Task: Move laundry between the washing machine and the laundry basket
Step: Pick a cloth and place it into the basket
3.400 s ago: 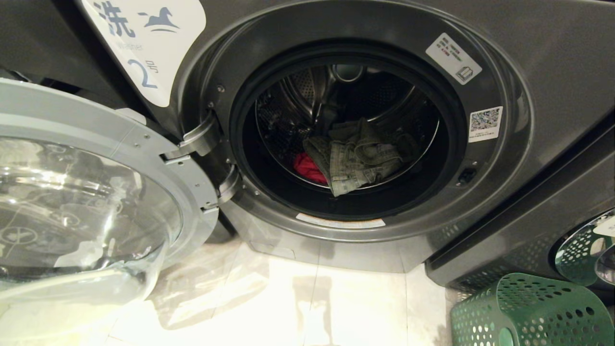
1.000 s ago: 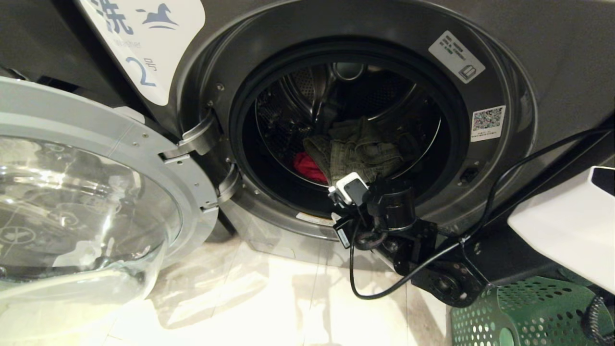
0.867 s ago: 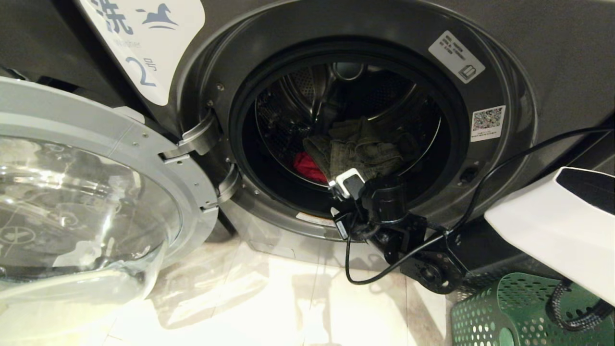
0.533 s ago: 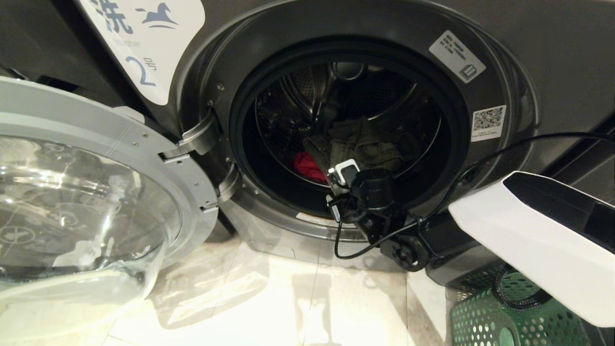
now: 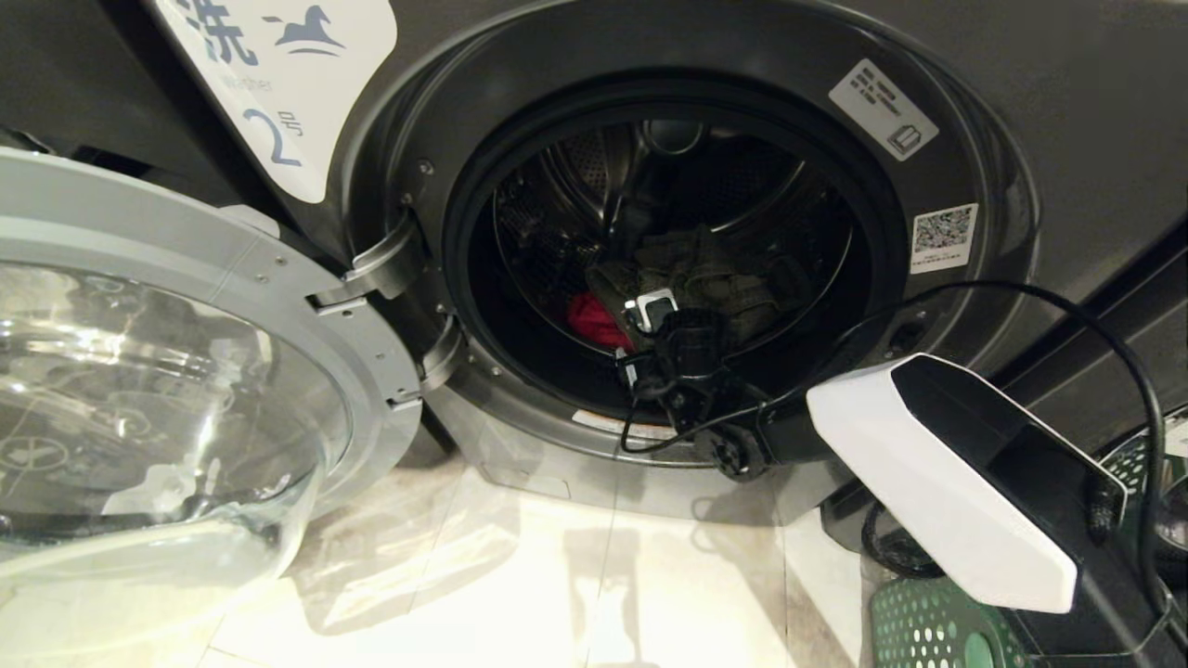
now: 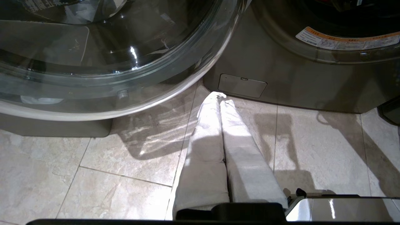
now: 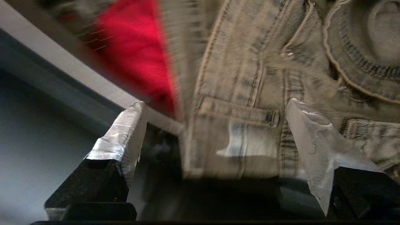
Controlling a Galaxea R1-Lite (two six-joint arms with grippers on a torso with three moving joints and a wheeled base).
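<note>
Right gripper [image 7: 215, 137]: jaws wide, straddling jeans [image 7: 250, 78] in washer [image 5: 928, 56] drum, likely for grasping. Red cloth [image 7: 134, 50] at jeans' 9 o'clock. Left gripper [image 6: 220, 97]: pressed together, idle

At frame centre, inside the dark grey washing machine [image 5: 1067, 139], a bright red cloth [image 5: 590, 320] lies beside faded olive-grey denim [image 5: 715, 278]. A green basket [image 5: 919, 631] dotted with round holes sits lower right on pale beige marbled floor tiles [image 5: 557, 594].

Laundry basket [image 5: 928, 631] mostly behind right arm.
</note>
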